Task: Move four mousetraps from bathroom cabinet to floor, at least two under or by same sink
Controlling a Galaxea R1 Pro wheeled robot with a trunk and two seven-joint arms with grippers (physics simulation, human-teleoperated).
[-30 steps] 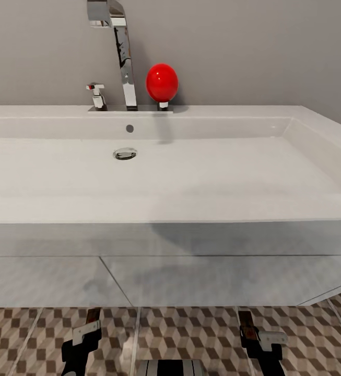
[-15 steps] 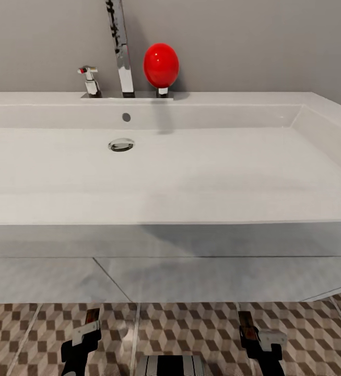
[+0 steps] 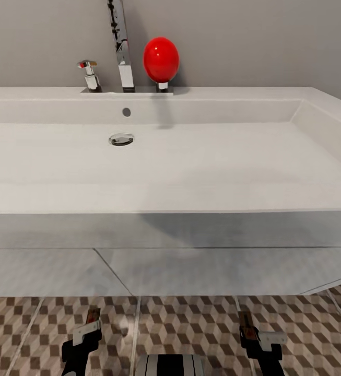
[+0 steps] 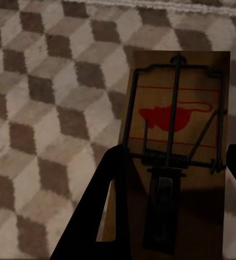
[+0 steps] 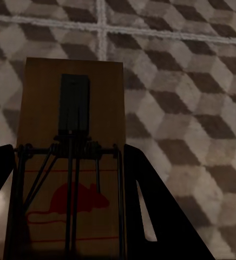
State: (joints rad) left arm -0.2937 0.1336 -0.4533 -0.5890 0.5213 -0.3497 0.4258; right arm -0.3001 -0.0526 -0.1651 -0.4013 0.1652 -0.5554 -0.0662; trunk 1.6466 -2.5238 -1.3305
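A wide white sink (image 3: 191,172) with a chrome tap (image 3: 121,47) and a red ball-shaped object (image 3: 161,58) on its back ledge is seen from the head view. In front of the sink, above the bathroom floor (image 3: 191,329), both grippers are held low. One mousetrap (image 4: 175,146) is clamped between the left gripper's (image 4: 172,179) fingers; another mousetrap (image 5: 69,173) is clamped between the right gripper's (image 5: 69,179) fingers, over the cube-patterned tiles.
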